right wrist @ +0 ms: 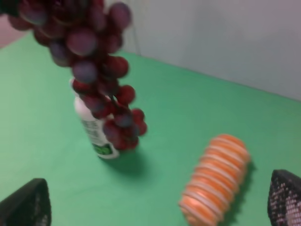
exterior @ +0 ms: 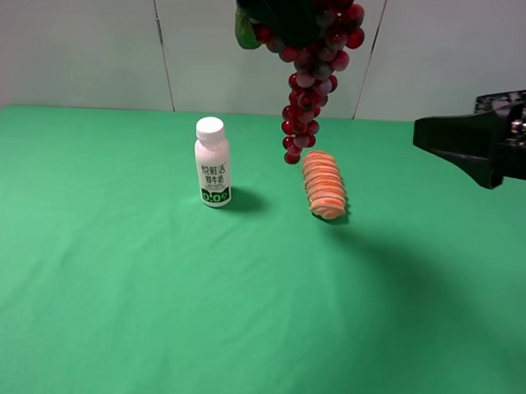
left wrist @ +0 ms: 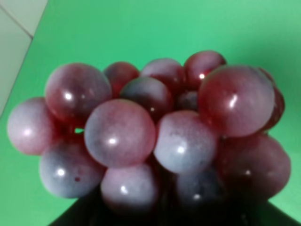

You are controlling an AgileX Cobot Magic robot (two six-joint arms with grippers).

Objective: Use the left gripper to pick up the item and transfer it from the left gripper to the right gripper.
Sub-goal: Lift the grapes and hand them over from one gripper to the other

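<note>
The left gripper [exterior: 285, 12] is at the top edge of the high view, closed on the upper end of the grape bunch [exterior: 308, 86]; its jaws are largely hidden by fruit; in the left wrist view the grapes fill the frame, with only a black part of the tool showing under them.

The grape bunch hangs lengthwise in the air, clear of the green table [exterior: 112, 313]; a green leaf [exterior: 245, 30] shows at its upper end; in the high view its lowest grapes appear just beside the far end of the orange ridged roll [exterior: 322, 184], which lies on the table.

A white bottle [exterior: 213, 161] stands upright to the left of the roll, apart from it.

The right gripper [exterior: 446, 143] is raised at the right side, well apart from the bunch; its fingertips [right wrist: 28, 205] stand wide apart and hold nothing; the right wrist view looks toward the bunch, the bottle and the roll.
</note>
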